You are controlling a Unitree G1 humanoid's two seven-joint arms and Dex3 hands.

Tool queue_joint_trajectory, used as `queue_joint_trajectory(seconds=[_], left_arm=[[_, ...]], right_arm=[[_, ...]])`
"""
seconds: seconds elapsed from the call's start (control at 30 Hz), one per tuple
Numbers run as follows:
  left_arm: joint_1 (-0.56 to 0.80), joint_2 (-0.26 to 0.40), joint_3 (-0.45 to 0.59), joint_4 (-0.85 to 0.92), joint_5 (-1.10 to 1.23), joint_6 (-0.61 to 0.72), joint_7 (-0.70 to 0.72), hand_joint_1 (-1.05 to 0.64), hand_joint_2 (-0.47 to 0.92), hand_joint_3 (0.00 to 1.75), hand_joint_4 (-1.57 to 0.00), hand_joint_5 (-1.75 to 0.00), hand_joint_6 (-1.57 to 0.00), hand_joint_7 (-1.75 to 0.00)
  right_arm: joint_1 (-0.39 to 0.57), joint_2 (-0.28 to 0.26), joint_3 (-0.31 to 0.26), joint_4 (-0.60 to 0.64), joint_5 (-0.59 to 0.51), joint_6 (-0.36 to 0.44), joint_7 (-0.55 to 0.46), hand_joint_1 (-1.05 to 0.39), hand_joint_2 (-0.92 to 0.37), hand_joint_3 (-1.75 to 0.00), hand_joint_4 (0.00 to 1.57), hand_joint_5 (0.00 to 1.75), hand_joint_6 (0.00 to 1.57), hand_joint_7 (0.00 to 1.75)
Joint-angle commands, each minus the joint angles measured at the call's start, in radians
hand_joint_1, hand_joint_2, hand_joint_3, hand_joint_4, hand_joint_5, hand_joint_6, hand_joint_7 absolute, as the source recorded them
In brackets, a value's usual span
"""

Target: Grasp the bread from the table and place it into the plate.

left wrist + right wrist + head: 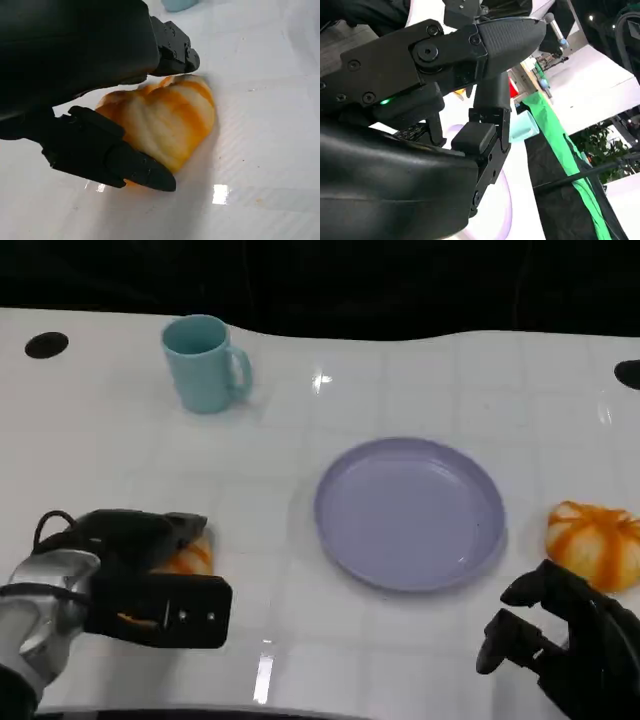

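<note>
An orange-and-white striped bread (192, 557) lies on the white table at the lower left. My left hand (140, 575) is closing around it. In the left wrist view the bread (165, 120) sits between the upper fingers (172, 47) and the thumb (115, 155), and its underside rests on the table. The lavender plate (410, 512) stands in the middle with nothing on it. My right hand (565, 640) hovers at the lower right, with fingers (487, 135) loosely bent and apart, holding nothing.
A second striped orange bread (593, 543) lies right of the plate, just beyond my right hand. A teal mug (205, 363) stands at the back left. Black round holes (46, 344) mark the table's far corners.
</note>
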Motion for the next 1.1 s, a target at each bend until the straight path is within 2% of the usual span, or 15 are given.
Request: queue_joint_trajectory(seconds=[0.03,0.07,0.1,0.13,0.17,0.23,0.4,0.47,0.53,0.7,0.77,0.87,0.9,0.97,1.1], left_arm=[[-0.002,-0.019,0.021,0.093,-0.058,-0.044,0.124,-0.27,0.92,0.29,-0.75,-0.66,-0.80,-0.15],[-0.002,-0.023,0.027,0.105,-0.070,-0.064,0.164,-0.27,0.92,0.26,-0.79,-0.84,-0.92,-0.17],[-0.002,-0.025,0.029,0.119,-0.073,-0.087,0.217,-0.28,0.92,0.26,-0.82,-1.21,-1.05,-0.34],[-0.001,-0.026,0.027,0.132,-0.070,-0.109,0.272,-0.27,0.91,0.28,-0.83,-1.53,-0.89,-1.03],[-0.002,-0.027,0.024,0.145,-0.067,-0.124,0.311,-0.26,0.91,0.30,-0.85,-1.63,-0.79,-1.38],[-0.006,-0.033,0.019,0.167,-0.062,-0.139,0.380,-0.26,0.92,0.42,-0.83,-1.72,-0.66,-1.67],[-0.019,-0.044,0.033,0.202,-0.093,-0.187,0.452,-0.26,0.91,0.58,-0.81,-1.75,-0.61,-1.74],[-0.027,-0.046,0.031,0.213,-0.099,-0.195,0.468,-0.26,0.81,0.78,-0.82,-1.75,-0.62,-1.75],[-0.035,-0.050,0.028,0.226,-0.096,-0.205,0.509,-0.26,0.76,0.82,-0.82,-1.75,-0.62,-1.75],[-0.062,-0.057,0.024,0.242,-0.095,-0.219,0.552,-0.26,0.74,0.81,-0.81,-1.75,-0.60,-1.75],[-0.076,-0.058,0.026,0.237,-0.098,-0.215,0.549,-0.26,0.76,0.67,-0.81,-1.75,-0.56,-1.75],[-0.092,-0.060,0.029,0.229,-0.101,-0.220,0.550,-0.26,0.76,0.62,-0.82,-1.75,-0.57,-1.75],[-0.096,-0.061,0.032,0.222,-0.106,-0.225,0.549,-0.25,0.76,0.65,-0.83,-1.75,-0.58,-1.75],[-0.102,-0.063,0.034,0.213,-0.112,-0.231,0.548,-0.25,0.68,0.89,-0.85,-1.75,-0.62,-1.75],[-0.122,-0.072,0.040,0.166,-0.120,-0.233,0.540,-0.24,0.58,1.00,-0.84,-1.75,-0.63,-1.75]], right_arm=[[0.005,-0.014,-0.008,-0.005,-0.005,-0.008,0.001,-0.52,-0.92,-0.19,0.74,1.54,0.82,1.05],[0.006,-0.013,-0.008,-0.005,-0.007,-0.009,0.000,-0.52,-0.92,-0.19,0.74,1.54,0.82,1.05],[0.006,-0.013,-0.008,-0.004,-0.006,-0.011,0.001,-0.52,-0.92,-0.19,0.74,1.54,0.81,1.05],[0.006,-0.013,-0.009,-0.004,-0.005,-0.011,0.003,-0.52,-0.92,-0.20,0.74,1.54,0.81,1.05],[0.006,-0.014,-0.009,-0.003,-0.005,-0.010,0.004,-0.52,-0.92,-0.20,0.74,1.54,0.81,1.05],[0.003,-0.013,-0.011,-0.001,-0.003,-0.008,0.002,-0.52,-0.92,-0.20,0.74,1.54,0.81,1.05],[0.000,-0.015,-0.012,0.002,-0.001,-0.001,0.003,-0.52,-0.92,-0.19,0.75,1.54,0.82,1.04],[0.000,-0.015,-0.011,0.000,-0.002,0.003,-0.002,-0.52,-0.92,-0.18,0.75,1.54,0.82,1.05],[-0.002,-0.016,-0.012,0.005,-0.002,0.000,0.003,-0.52,-0.92,-0.18,0.75,1.54,0.82,1.05],[-0.002,-0.018,-0.012,0.005,-0.004,0.002,0.000,-0.52,-0.92,-0.17,0.74,1.54,0.82,1.05],[-0.001,-0.019,-0.012,0.004,-0.006,-0.001,0.000,-0.53,-0.92,-0.17,0.74,1.54,0.82,1.05],[0.001,-0.017,-0.013,0.003,-0.004,0.000,-0.003,-0.52,-0.92,-0.17,0.74,1.54,0.82,1.05],[0.001,-0.015,-0.014,0.003,0.000,0.002,-0.004,-0.52,-0.92,-0.18,0.74,1.54,0.81,1.05],[0.001,-0.014,-0.016,0.004,0.004,0.004,-0.003,-0.51,-0.92,-0.18,0.74,1.54,0.81,1.05],[-0.002,-0.018,-0.017,0.009,0.001,0.001,0.003,-0.52,-0.92,-0.18,0.74,1.54,0.81,1.06]])
